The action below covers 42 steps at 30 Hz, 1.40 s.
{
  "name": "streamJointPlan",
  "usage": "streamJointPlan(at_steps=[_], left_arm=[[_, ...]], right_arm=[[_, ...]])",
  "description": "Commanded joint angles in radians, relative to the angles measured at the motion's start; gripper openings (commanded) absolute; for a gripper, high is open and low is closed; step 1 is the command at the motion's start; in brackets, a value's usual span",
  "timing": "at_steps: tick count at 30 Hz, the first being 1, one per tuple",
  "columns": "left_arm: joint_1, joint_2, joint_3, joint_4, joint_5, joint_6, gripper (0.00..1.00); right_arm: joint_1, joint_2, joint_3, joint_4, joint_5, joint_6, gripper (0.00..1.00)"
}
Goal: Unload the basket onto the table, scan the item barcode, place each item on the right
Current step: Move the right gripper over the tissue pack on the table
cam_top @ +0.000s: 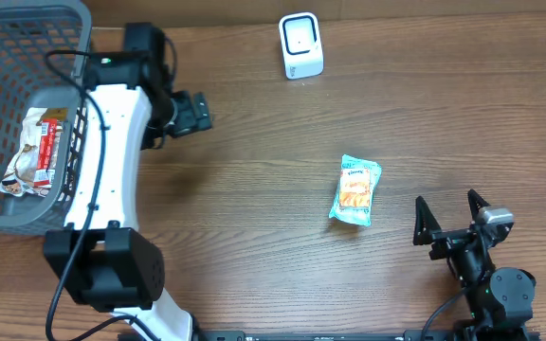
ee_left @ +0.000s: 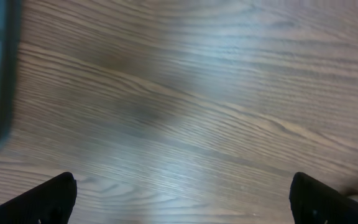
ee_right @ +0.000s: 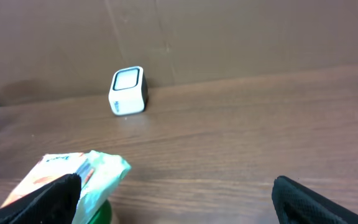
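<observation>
Currently the snack packet (cam_top: 355,190) is lying flat on the table (cam_top: 254,208), right of centre, well apart from the scanner (cam_top: 300,44) at the far edge. The left gripper (cam_top: 200,111) and right gripper (cam_top: 445,201) are both standing wide open (neither is holding anything).

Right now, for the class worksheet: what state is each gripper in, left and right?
Left gripper: open, holding nothing.
Right gripper: open, holding nothing.
</observation>
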Motion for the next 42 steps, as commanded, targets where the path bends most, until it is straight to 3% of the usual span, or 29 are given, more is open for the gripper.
streamJointPlan(at_steps=[1,7,16,23,27,32,37,42], left_arm=[[0.061,-0.05,0.023,0.012,0.017,0.037,1.0],[0.111,-0.05,0.02,0.024,0.006,0.037,1.0],[0.121,-0.05,0.02,0.023,0.003,0.037,0.99],[0.121,-0.05,0.02,0.023,0.003,0.037,1.0],[0.121,-0.05,0.02,0.024,0.003,0.037,1.0],[0.121,-0.05,0.02,0.024,0.003,0.037,1.0],[0.121,-0.05,0.02,0.024,0.003,0.037,1.0],[0.121,-0.05,0.02,0.023,0.003,0.037,1.0]], right_arm=[[-0.002,0.024,0.16,-0.064,-0.01,0.069,1.0],[-0.002,0.23,0.494,-0.278,-0.011,0.079,1.0],[-0.002,0.758,1.07,-0.77,-0.127,0.079,1.0],[-0.002,0.995,1.215,-0.88,-0.357,0.079,1.0],[0.002,1.079,1.215,-0.898,-0.426,0.079,0.56],[0.069,1.188,1.215,-0.941,-0.408,0.079,0.24],[0.18,1.302,1.214,-0.953,-0.373,0.08,0.22],[0.296,1.403,1.214,-0.907,-0.309,0.088,0.28]])
